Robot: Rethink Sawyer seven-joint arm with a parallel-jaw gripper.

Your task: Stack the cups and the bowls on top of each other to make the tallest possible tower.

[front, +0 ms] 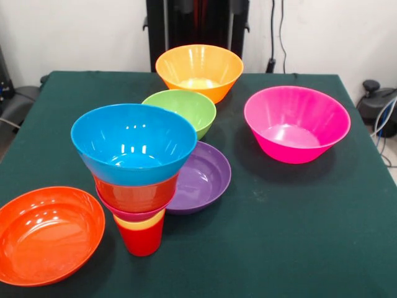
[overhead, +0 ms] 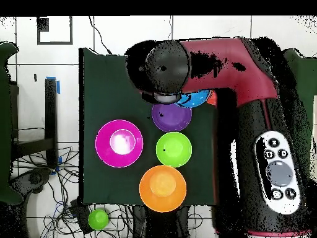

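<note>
- A dark green tabletop (front: pixel 298 236) carries a set of glossy plastic bowls and cups. Places below are given relative to the tower, as the front view shows them.
- The red and black robot arm (overhead: pixel 247 93) fills much of the overhead view and hangs above the tower's end of the tabletop. Its jaws are hidden under it there and do not appear in the front view, so I cannot tell whether they are open or closed.
- The tower (front: pixel 138 180) stands at the front left of the tabletop, shaped like a funnel. From the bottom up it is a red cup (front: pixel 142 241), a yellow cup rim (front: pixel 140 223), a crimson-pink bowl (front: pixel 129 213), an orange-red bowl (front: pixel 135 195) and a wide blue bowl (front: pixel 133 143) on top.
- A magenta-pink bowl (front: pixel 296 124) sits well apart to the right of the tower, upright and empty.
- An orange bowl (front: pixel 46 234), wide and shallow, sits just to the left of the tower's base, at the front left corner.
- A light orange bowl (front: pixel 199 71) sits behind the tower near the far edge.
- A shallow purple bowl (front: pixel 201 177) lies just to the right of the tower, partly hidden behind it.
- A green bowl (front: pixel 183 108) sits right behind the tower, between it and the light orange bowl.
- A small green round thing (overhead: pixel 98 219) lies off the tabletop, among cables on the floor, in the overhead view.
</note>
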